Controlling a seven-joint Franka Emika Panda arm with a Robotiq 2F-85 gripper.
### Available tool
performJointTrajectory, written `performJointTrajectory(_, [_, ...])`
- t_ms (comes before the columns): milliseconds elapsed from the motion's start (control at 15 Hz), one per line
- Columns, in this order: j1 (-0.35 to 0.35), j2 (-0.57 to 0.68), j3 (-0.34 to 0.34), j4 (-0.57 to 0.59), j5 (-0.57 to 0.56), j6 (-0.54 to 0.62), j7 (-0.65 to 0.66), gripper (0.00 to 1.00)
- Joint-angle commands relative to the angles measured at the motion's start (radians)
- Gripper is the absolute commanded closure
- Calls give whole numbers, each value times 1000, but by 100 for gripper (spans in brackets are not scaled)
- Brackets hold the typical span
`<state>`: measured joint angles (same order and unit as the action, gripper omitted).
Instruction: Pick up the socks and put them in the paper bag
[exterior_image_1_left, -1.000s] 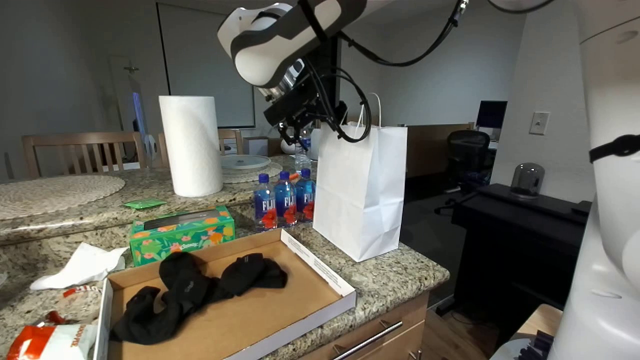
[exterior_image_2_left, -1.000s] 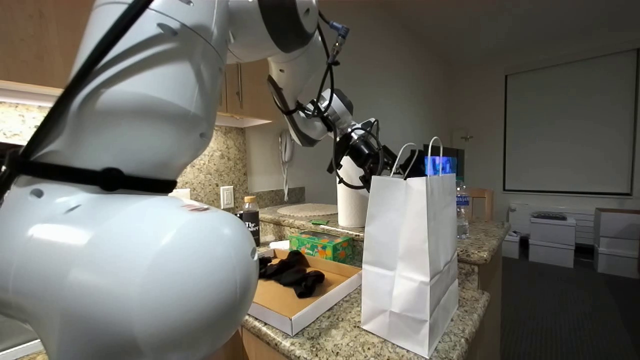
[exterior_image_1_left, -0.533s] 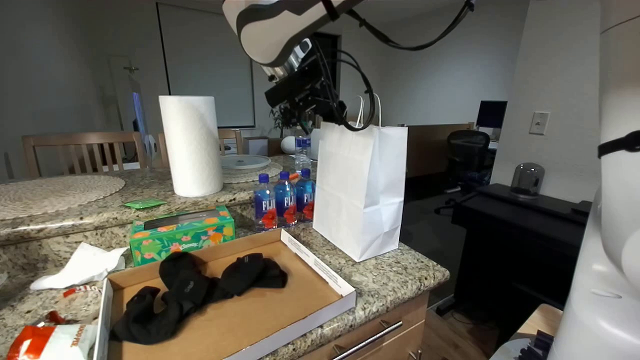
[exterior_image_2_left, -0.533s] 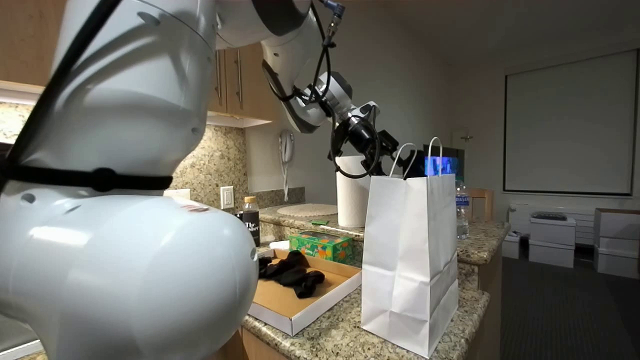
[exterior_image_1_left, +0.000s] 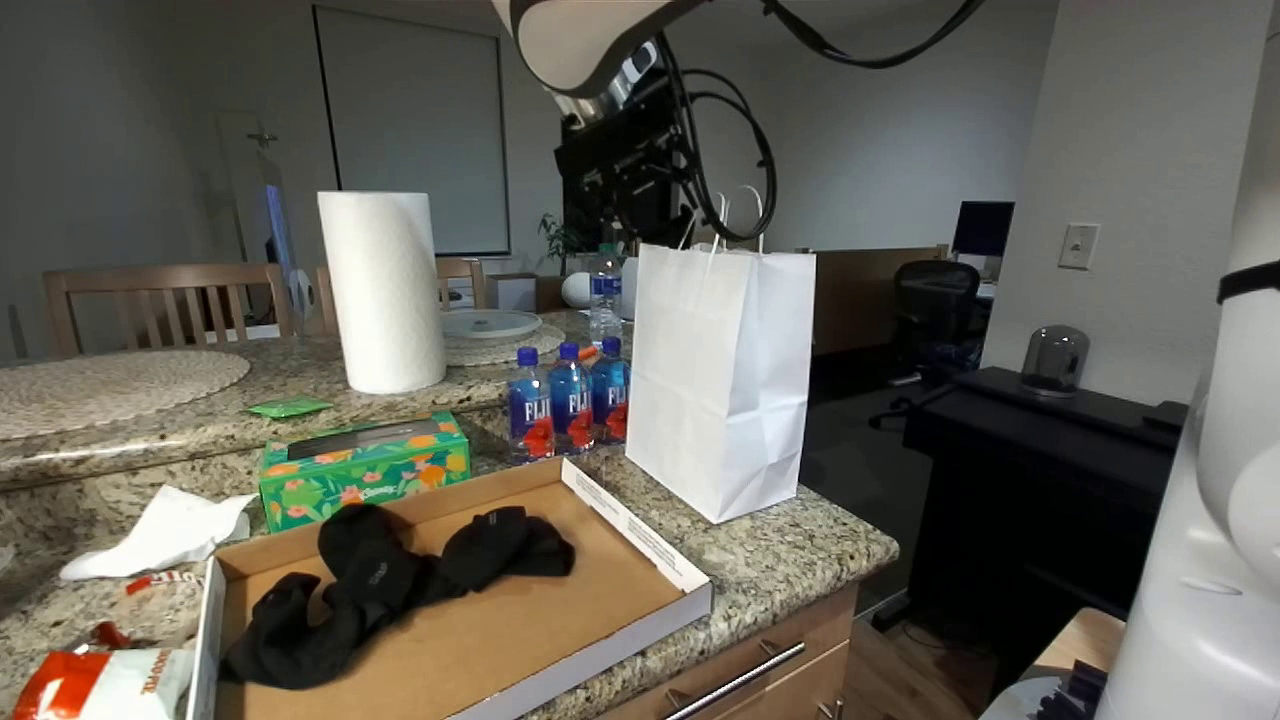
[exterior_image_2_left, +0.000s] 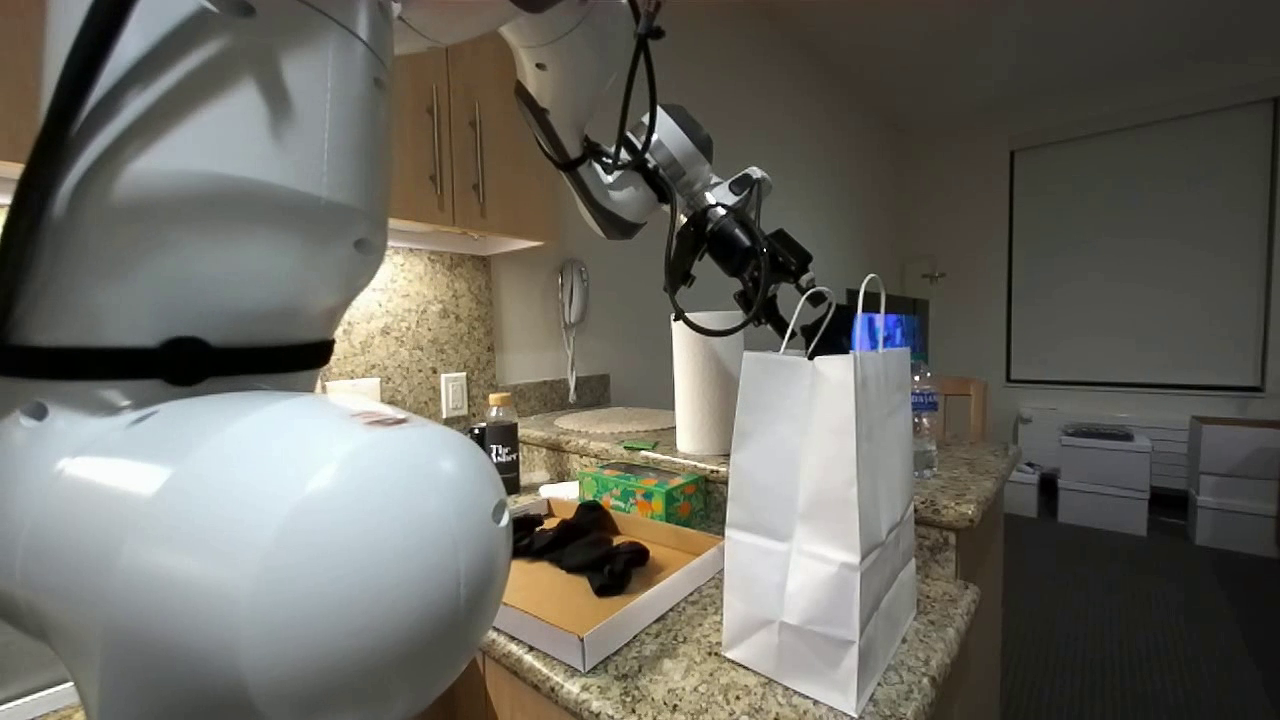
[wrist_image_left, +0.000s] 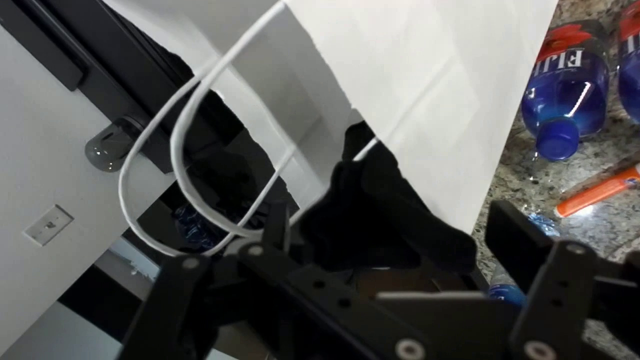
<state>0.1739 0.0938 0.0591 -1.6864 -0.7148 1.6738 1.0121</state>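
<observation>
Wrist view: pincer (wrist_image_left: 392, 225) wide apart, black sock (wrist_image_left: 362, 212) against the paper bag (wrist_image_left: 450, 115), "FIJI" on the bottle (wrist_image_left: 567, 92) alongside.

Dim o'all w/ warm light under cab (exterior_image_2_left: 500, 165), glare on arm (exterior_image_2_left: 250, 490), claw (wrist_image_left: 392, 225) blurry in wrist view.

Grey walls (exterior_image_1_left: 880, 160) rise behind a granite counter (exterior_image_1_left: 830, 540), wooden chairs (exterior_image_1_left: 165, 278) and a black office chair (exterior_image_1_left: 935, 290).
</observation>
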Motion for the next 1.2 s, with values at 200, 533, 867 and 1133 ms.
performJointTrajectory(200, [-6,-49,35,-122,-18,263,-47,0])
performJointTrajectory(533, [7,-4,63,-134,-53,376,-54,0])
performJointTrajectory(867, [10,108,40,-58,-84,300,-15,0])
performJointTrajectory(1133, [16,164,6,-3,-86,259,-4,0])
